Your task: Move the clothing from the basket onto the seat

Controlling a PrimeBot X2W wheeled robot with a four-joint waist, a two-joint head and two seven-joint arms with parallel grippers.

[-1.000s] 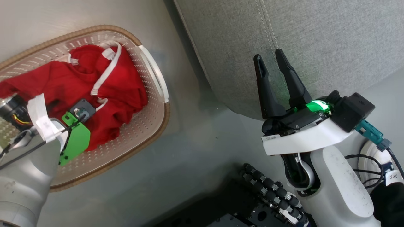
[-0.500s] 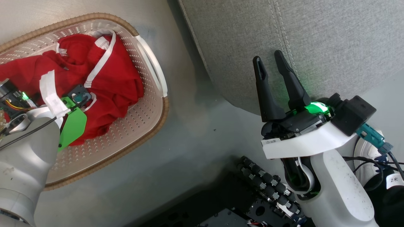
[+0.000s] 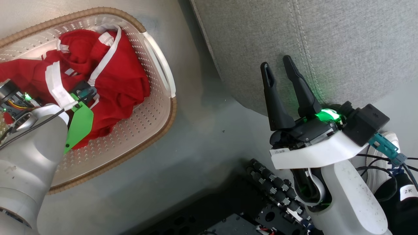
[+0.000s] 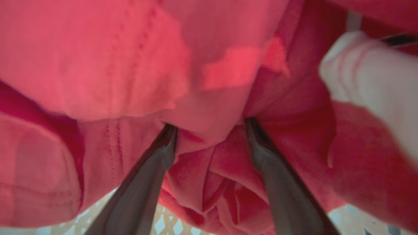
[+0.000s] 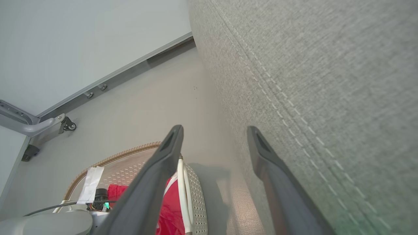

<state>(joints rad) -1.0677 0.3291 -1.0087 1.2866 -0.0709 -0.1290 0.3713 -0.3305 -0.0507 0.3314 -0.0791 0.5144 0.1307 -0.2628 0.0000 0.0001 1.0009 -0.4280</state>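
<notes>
At upper left of head view, clothing (image 3: 120,81) is seen heaped in basket (image 3: 143,120), set on floor (image 3: 196,147) near seat (image 3: 326,39). L gripper (image 4: 210,125) is pushed into red fabric, fingers spread w/ a fold bunched between, not pinched. R gripper (image 3: 276,62) is held spread, empty, over seat edge. Tag (image 3: 409,190) is marked "2米"; wrist label (image 3: 280,151) can't be read.
</notes>
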